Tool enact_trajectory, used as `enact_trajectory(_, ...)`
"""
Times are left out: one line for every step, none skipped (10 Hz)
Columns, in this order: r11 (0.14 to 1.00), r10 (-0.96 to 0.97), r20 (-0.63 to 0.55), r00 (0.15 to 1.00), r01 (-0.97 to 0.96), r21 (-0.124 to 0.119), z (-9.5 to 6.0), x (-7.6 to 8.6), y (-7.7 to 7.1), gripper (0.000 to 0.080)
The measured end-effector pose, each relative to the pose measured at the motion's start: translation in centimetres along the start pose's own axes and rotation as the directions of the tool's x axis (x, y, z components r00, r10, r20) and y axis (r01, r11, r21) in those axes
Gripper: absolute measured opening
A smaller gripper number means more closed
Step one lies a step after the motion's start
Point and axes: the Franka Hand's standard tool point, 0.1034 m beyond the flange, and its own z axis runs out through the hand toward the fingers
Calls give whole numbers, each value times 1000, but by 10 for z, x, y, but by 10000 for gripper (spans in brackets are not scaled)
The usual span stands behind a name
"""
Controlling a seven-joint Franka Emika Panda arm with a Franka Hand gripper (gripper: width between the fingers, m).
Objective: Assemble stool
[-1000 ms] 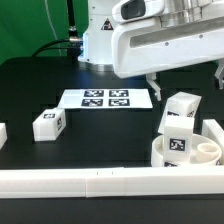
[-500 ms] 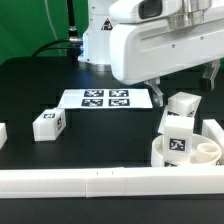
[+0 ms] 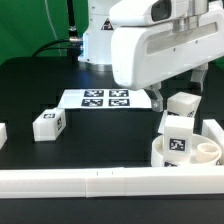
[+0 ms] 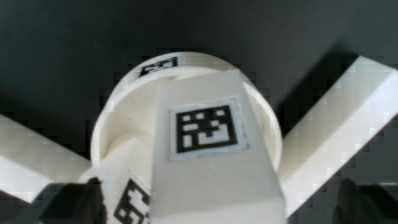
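The round white stool seat (image 3: 186,152) sits in the corner of the rails at the exterior view's right. Two white legs stand upright on it, one behind the other, the front one's tag facing the camera. My gripper (image 3: 177,92) is open at the rear leg's top, one finger on either side. In the wrist view that leg (image 4: 199,130) fills the frame between my dark fingers (image 4: 68,203), with the gripper (image 4: 210,208) straddling it and a gap on one side. A third leg (image 3: 48,123) lies on the table at the left. Another white piece (image 3: 3,133) shows at the left edge.
The marker board (image 3: 105,98) lies flat behind the middle of the table. A long white rail (image 3: 100,181) runs along the front and another rail (image 3: 214,131) along the right, meeting in the corner. The rails also show in the wrist view (image 4: 347,105).
The arm has come down and shifted toward the rear upright leg. The fingers now hang lower, either side of its top. The parts have not moved.
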Motion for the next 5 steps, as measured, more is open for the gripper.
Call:
enact_trajectory(1000,5,2,1000,-5,0,1,-2,0,648)
enact_trajectory(1000,7,4,1000,-7,2,2,-3,0,521)
enact_trajectory(1000,7,5,1000,-7,2,3,-3,0,386)
enact_trajectory(1000,7,5,1000,-7,2,2,-3,0,340)
enact_trajectory(1000,18,5,1000,-18,1,2,-3,0,340)
